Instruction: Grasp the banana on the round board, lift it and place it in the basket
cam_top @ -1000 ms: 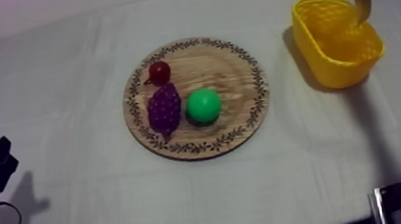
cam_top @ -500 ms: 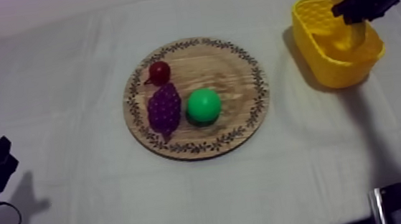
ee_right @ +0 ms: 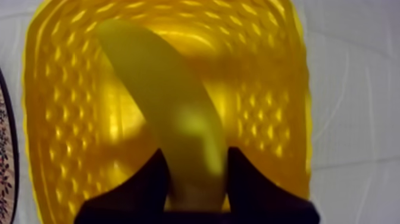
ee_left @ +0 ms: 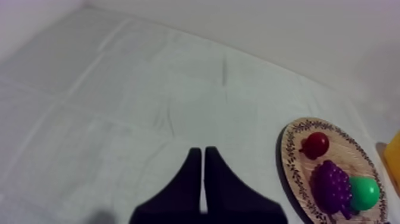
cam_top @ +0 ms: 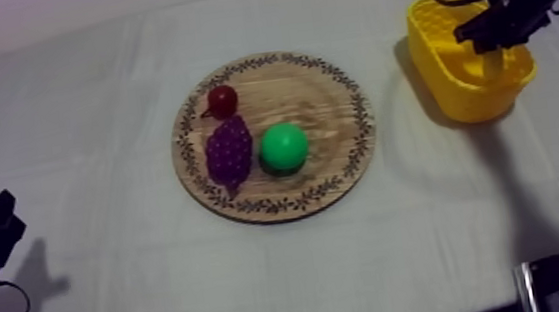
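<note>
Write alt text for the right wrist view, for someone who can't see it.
The right gripper is shut on a banana, holding it over the inside of the yellow basket. Grey-white cloth lies around the basket.

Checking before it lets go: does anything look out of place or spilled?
Nothing stands out. The right gripper holds the banana in the yellow basket; grapes, green ball and small red fruit sit tidily on the wooden board.

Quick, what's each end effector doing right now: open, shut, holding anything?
Left end effector: closed, holding nothing.
Right end effector: closed on the banana, over the yellow basket.
</note>
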Action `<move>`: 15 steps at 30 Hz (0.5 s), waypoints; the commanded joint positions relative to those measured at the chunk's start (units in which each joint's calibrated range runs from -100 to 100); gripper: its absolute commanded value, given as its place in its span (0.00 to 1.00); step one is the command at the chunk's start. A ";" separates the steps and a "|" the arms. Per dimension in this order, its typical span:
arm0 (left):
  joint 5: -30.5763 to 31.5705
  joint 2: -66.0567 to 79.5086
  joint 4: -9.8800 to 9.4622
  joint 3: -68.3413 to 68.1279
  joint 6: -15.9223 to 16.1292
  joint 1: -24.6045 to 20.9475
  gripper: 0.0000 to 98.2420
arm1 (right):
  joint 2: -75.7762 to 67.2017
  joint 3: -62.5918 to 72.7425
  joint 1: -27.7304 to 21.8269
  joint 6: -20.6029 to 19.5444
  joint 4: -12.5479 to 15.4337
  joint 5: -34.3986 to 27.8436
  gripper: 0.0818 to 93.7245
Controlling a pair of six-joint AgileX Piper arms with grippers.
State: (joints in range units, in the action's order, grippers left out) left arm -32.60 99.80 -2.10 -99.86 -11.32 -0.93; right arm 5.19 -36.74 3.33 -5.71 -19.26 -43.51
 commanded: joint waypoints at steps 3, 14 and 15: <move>0.02 0.03 0.02 -0.03 0.01 0.03 0.00 | 1.43 0.18 0.55 -1.76 -1.31 0.01 0.30; 0.02 0.03 0.02 -0.03 0.01 0.03 0.00 | 3.33 0.43 1.06 -3.69 -2.93 0.36 0.45; 0.02 0.03 0.02 -0.03 0.01 0.03 0.00 | 3.37 0.50 1.05 -3.77 -2.97 0.38 0.45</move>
State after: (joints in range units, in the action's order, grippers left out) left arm -32.60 99.80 -2.10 -99.86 -11.32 -0.93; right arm 8.54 -36.34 4.44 -9.43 -22.26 -43.06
